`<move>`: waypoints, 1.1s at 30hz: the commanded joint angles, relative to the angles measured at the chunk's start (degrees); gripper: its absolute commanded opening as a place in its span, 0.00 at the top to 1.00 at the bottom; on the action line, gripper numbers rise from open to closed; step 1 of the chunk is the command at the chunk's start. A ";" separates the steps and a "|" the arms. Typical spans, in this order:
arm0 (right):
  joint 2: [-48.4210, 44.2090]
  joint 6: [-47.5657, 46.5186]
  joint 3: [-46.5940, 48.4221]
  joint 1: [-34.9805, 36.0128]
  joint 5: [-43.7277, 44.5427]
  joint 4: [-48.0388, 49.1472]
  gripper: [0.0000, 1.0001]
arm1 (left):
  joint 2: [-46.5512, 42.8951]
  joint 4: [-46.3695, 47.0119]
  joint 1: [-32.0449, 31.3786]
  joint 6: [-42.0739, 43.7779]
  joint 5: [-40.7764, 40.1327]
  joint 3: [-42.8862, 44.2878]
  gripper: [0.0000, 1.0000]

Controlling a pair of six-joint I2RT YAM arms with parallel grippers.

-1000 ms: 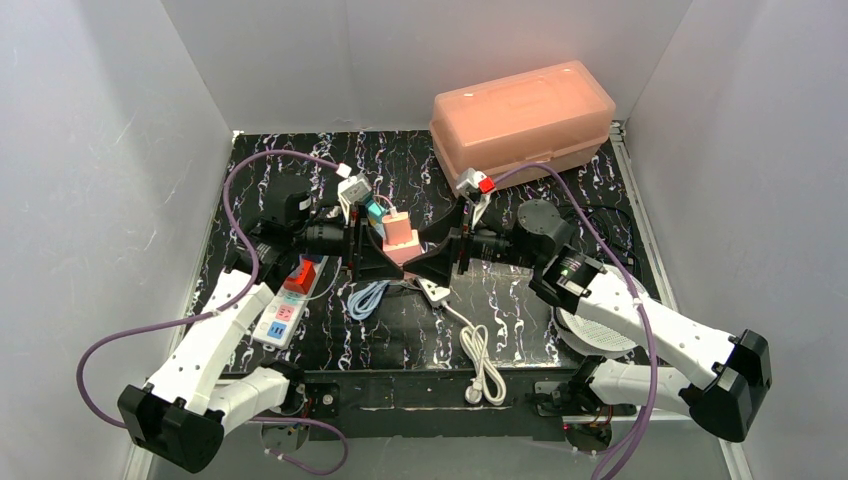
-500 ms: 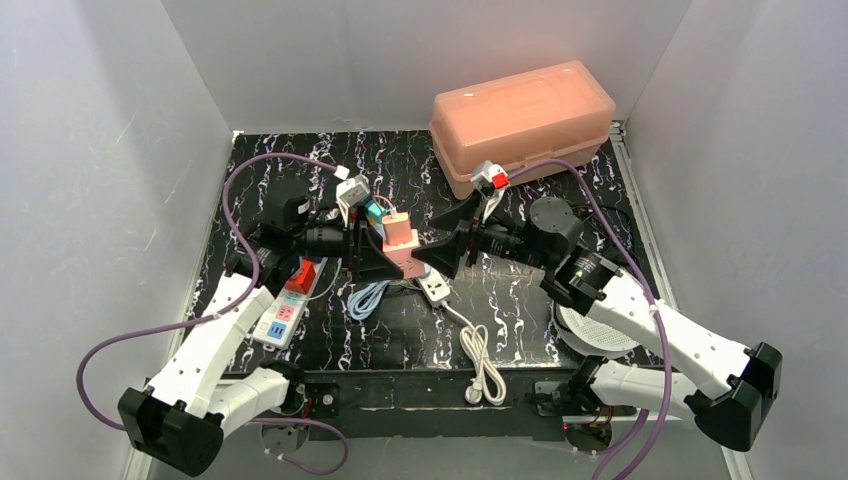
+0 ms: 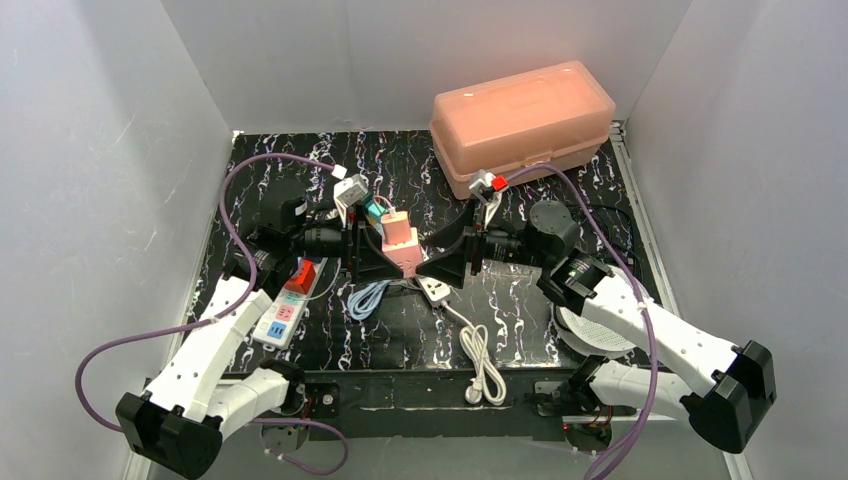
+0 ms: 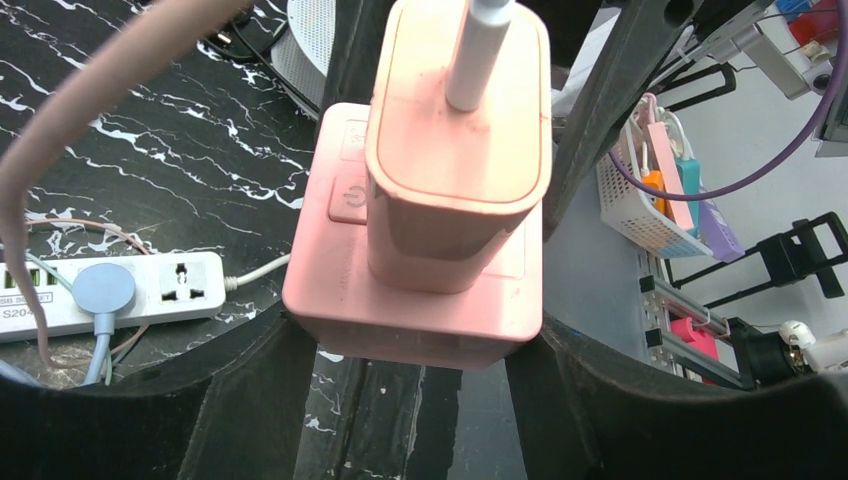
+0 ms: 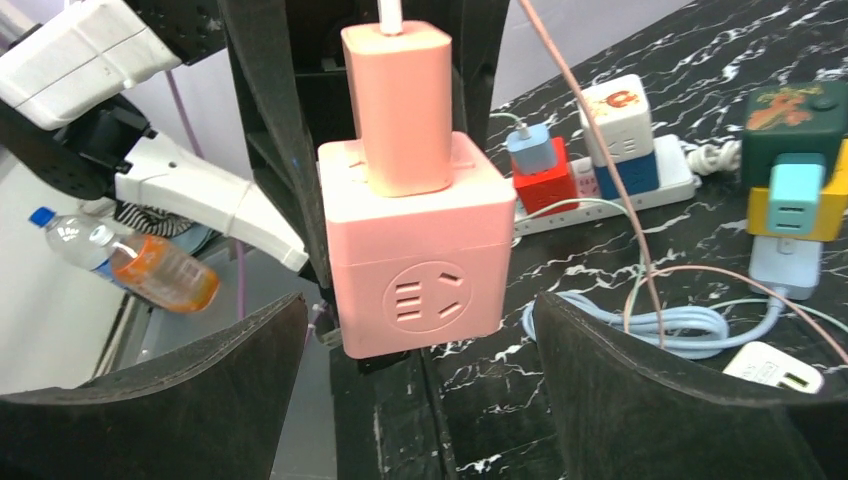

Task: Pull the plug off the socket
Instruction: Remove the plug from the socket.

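Horizontally outstretched, left pincer (image 3: 390,262) clamps socket (image 3: 405,258); right pincer (image 3: 428,257) gapes alongside.

A translucent orange box (image 3: 522,118) sits far right; a white power strip (image 3: 281,320) lies left.

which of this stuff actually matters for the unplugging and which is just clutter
For the job:
- pink plug
- pink cube socket that it sits in
- left gripper, clamped on the cube
- right gripper, open beside it

Lying about:
- orange lidded box
- white power strip with adapters
- white extension cord
- blue coiled cable
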 commanded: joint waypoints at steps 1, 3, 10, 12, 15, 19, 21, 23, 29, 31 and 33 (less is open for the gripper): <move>0.96 6.25 -1.72 -0.10 -4.92 10.51 0.09 | -1.79 4.79 0.31 -0.93 2.82 0.92 1.00; 2.03 8.88 -2.48 -0.10 -5.64 14.94 0.09 | -1.57 5.21 0.26 -1.03 2.61 0.98 1.00; 7.98 14.08 -0.71 0.06 -7.97 23.65 0.08 | -1.36 6.10 0.31 -2.25 1.84 1.14 1.00; 9.76 15.65 -0.83 0.31 -8.36 25.84 0.09 | -1.33 6.00 0.31 -2.17 1.54 1.27 1.00; 10.37 16.78 -2.04 0.46 -7.72 28.93 0.26 | -1.45 6.04 0.31 -2.20 1.62 1.27 1.00; 10.28 16.86 -1.99 0.45 -6.80 30.01 0.66 | -1.25 7.06 0.31 -3.38 2.36 1.13 1.00; 10.10 16.59 -1.62 0.48 -6.66 30.08 0.79 | -1.12 7.27 0.27 -3.84 3.52 1.15 1.00; 9.68 16.24 -1.04 0.44 -6.26 29.24 0.99 | -0.97 6.99 0.23 -4.38 4.91 1.44 1.00; 6.70 11.15 0.45 0.16 -6.37 19.48 0.99 | -2.19 -1.52 0.22 1.00 7.58 2.99 0.03; 4.73 5.70 1.86 -0.68 -7.44 11.49 0.99 | -3.85 -7.94 0.22 7.04 6.99 3.72 0.02; 2.60 0.16 4.16 -1.71 -8.27 1.44 0.99 | -5.24 -17.02 0.27 14.70 5.53 5.64 0.02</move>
